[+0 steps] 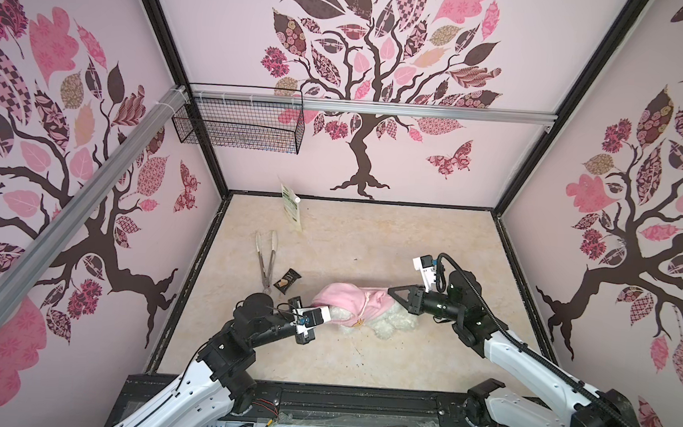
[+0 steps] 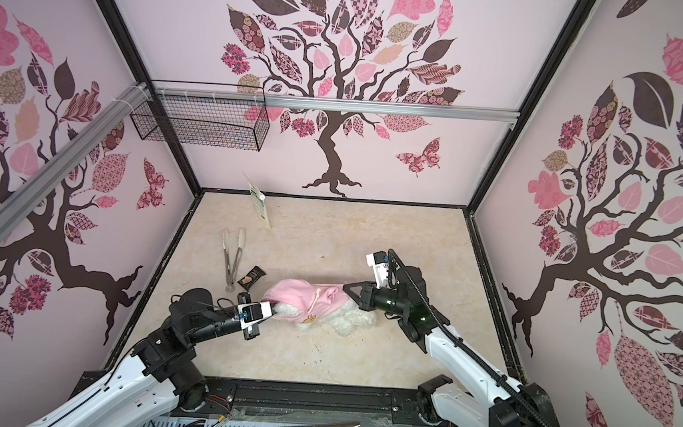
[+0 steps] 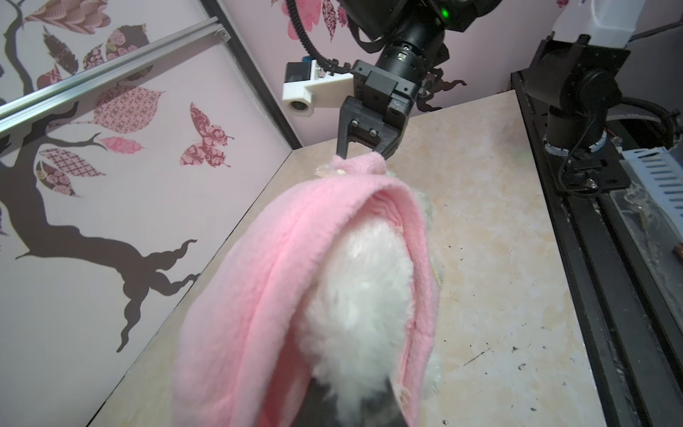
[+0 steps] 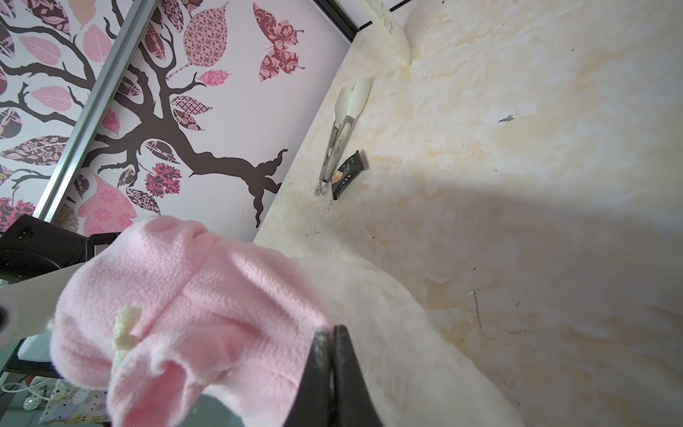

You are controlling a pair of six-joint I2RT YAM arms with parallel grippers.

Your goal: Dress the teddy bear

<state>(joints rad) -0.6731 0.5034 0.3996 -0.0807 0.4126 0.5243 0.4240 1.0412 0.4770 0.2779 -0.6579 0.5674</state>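
Teddy bear (image 1: 391, 323), long axis left-right

Three pale pink walls (image 1: 252, 166) close the space, each carrying a dark brown tree (image 1: 363, 153) with patterned leaves; the back one also has a butterfly (image 1: 449, 159). Black posts (image 1: 157, 20) stand in the corners. An aluminium rail (image 1: 423, 111) crosses the back wall and holds a black wire basket (image 1: 238, 125). The table (image 1: 371, 242) is beige and marbled, with small dark specks.

White-shelled left arm (image 1: 175, 397) and right arm (image 1: 528, 354), black joints, ribbed cable conduit (image 3: 303, 33), black right end effector (image 3: 360, 155).
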